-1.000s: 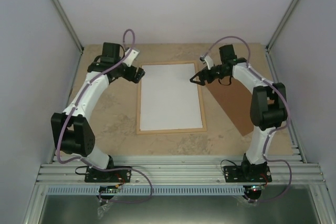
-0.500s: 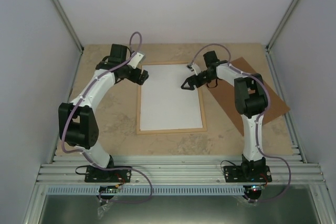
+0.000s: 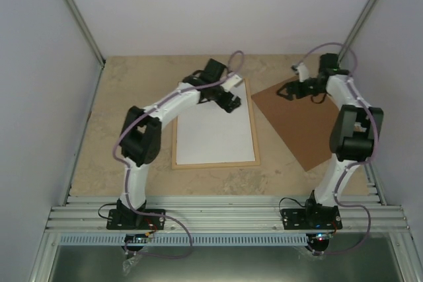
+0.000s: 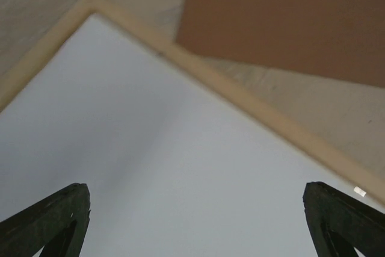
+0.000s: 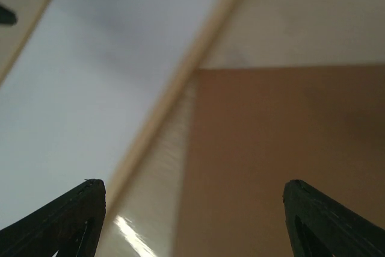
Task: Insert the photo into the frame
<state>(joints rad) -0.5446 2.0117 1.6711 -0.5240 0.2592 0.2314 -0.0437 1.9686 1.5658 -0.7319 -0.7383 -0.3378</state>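
Note:
The frame (image 3: 215, 164) of pale wood lies flat mid-table. The photo (image 3: 211, 137) lies inside it with its plain white back up. My left gripper (image 3: 229, 105) hovers open over the sheet's upper right part. In the left wrist view its gripper (image 4: 195, 227) spans bare white photo (image 4: 150, 148), with the frame rail (image 4: 271, 118) beyond. My right gripper (image 3: 284, 93) is open above the left corner of the brown backing board (image 3: 310, 123). In the right wrist view that gripper (image 5: 195, 221) straddles the board's edge (image 5: 289, 148), with the frame (image 5: 174, 94) and photo (image 5: 90, 88) to the left.
The brown backing board lies tilted on the beige table (image 3: 132, 137), right of the frame and close to the right wall. Grey walls enclose the table on three sides. An aluminium rail (image 3: 218, 212) runs along the near edge by the arm bases.
My left arm has swung right, from the frame's upper left corner to over its upper right part. My right gripper has moved right, off the frame and over the board.

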